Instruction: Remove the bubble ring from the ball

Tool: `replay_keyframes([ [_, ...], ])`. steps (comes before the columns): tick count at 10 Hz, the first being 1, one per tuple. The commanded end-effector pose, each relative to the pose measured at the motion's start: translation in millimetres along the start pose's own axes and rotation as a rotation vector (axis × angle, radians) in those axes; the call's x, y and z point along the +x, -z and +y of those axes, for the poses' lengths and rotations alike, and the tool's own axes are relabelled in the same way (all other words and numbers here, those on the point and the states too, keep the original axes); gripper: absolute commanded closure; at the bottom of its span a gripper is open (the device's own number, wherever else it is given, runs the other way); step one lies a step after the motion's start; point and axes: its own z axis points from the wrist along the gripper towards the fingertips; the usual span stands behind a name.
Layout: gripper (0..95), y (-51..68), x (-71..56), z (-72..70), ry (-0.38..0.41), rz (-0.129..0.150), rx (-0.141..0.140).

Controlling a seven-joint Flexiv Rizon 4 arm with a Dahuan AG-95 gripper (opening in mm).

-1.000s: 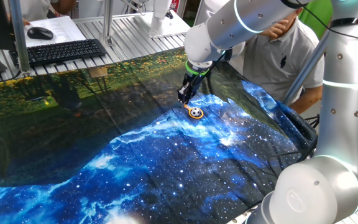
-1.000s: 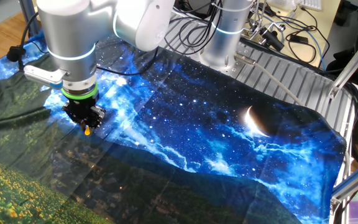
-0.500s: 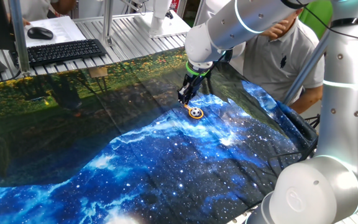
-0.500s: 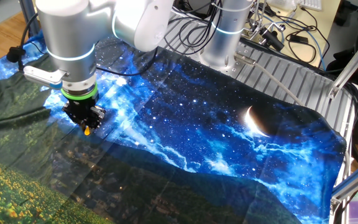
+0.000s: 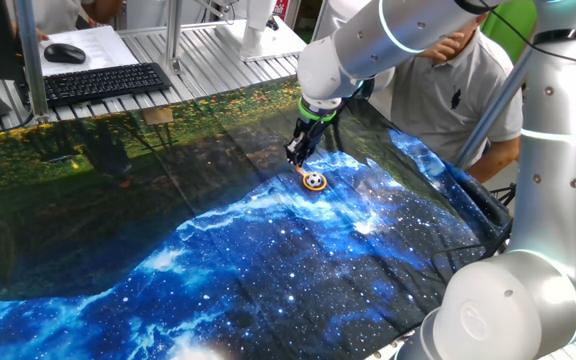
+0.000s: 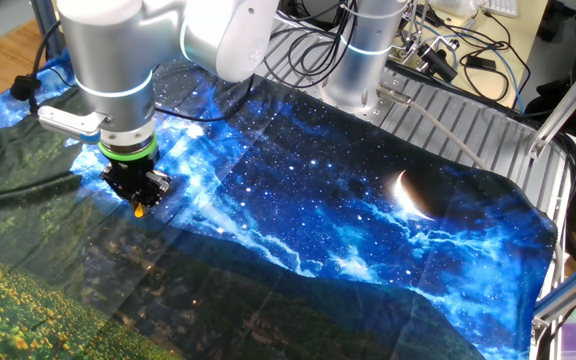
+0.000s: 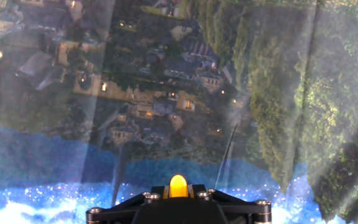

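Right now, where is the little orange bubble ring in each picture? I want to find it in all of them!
One fixed view: the bubble ring lies on the blue cloth around the ball, just below the gripper.
The other fixed view: only an orange bit peeks out under the gripper.
Hand view: only its orange handle end shows, bottom centre.
Shared landmark: the black gripper.

Glossy orange plastic bubble ring (image 5: 313, 180) lies on a creased, sheeny printed cloth (image 5: 268, 260); arm (image 6: 118, 60) smooth metal.
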Motion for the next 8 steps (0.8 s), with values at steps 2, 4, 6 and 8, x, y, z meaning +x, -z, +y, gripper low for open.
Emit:
replay_keyframes([
  [2, 95.0, 17.1, -1.0, 8.0, -0.032, 0.037, 0.007],
  [4, 95.0, 31.6, 0.6, 18.9, -0.063, 0.057, 0.01],
  [6, 95.0, 42.1, 3.4, 42.4, -0.131, 0.06, 0.014],
  [8, 95.0, 52.5, 6.8, 63.7, -0.215, 0.06, 0.005],
])
